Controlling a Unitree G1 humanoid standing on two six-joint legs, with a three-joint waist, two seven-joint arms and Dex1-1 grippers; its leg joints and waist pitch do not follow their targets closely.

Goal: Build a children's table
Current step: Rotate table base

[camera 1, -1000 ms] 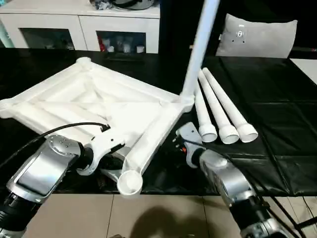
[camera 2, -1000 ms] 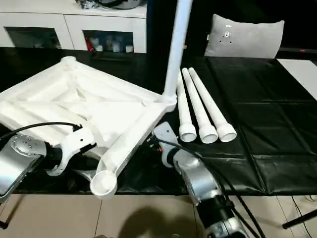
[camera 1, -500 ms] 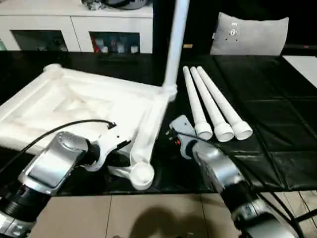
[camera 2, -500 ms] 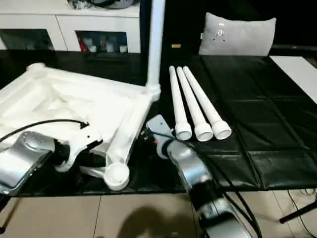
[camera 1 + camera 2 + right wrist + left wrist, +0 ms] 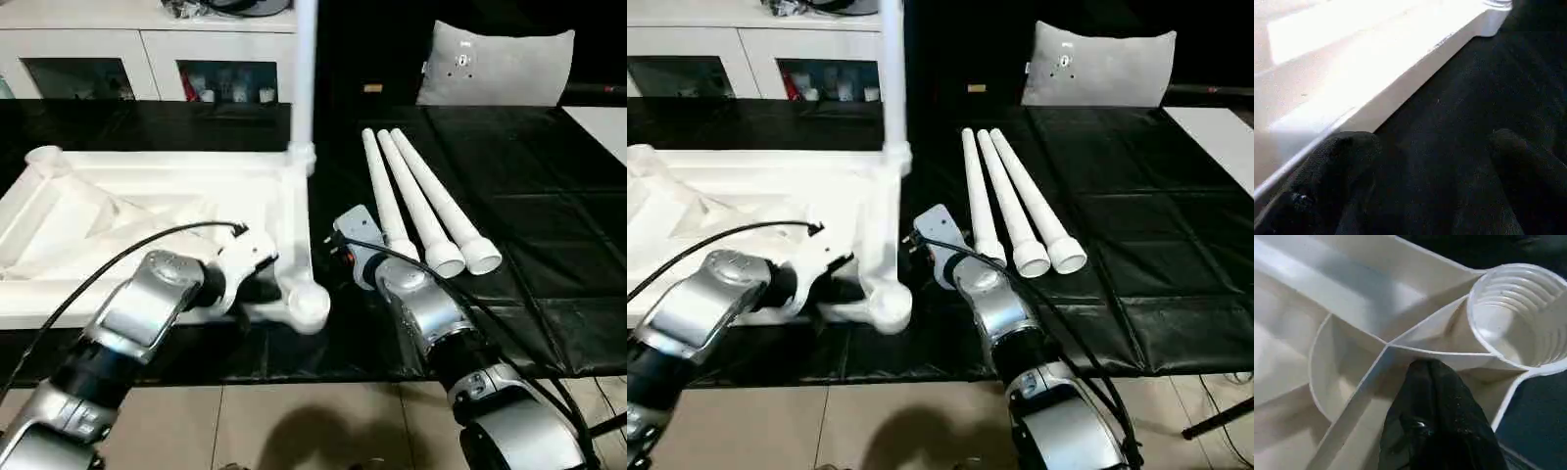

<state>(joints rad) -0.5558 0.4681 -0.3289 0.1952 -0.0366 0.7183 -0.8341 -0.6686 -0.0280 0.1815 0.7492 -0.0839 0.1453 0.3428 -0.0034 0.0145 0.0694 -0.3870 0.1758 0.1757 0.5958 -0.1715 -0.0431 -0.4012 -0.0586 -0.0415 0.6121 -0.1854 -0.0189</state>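
Lying upside down on the black bench (image 5: 549, 206), the table top (image 5: 147, 211) has one leg (image 5: 304, 69) standing in its far corner socket. Three loose legs (image 5: 421, 211) wait just beside it, and the near socket (image 5: 310, 304) is empty. The left hand (image 5: 1437, 401) presses closed against a rib; the right hand (image 5: 1435, 176) hangs open, holding nothing.

The work surface (image 5: 549, 225) was covered in black sheeting with visible creases and seams. Below its near edge lay a floor (image 5: 294, 431) of beige tiles with dark grout lines. Against the far wall stood a white cabinet (image 5: 147, 59) with glass-fronted compartments holding small items too indistinct to identify. A grey-white cushion (image 5: 495, 64) stood propped at the far right.
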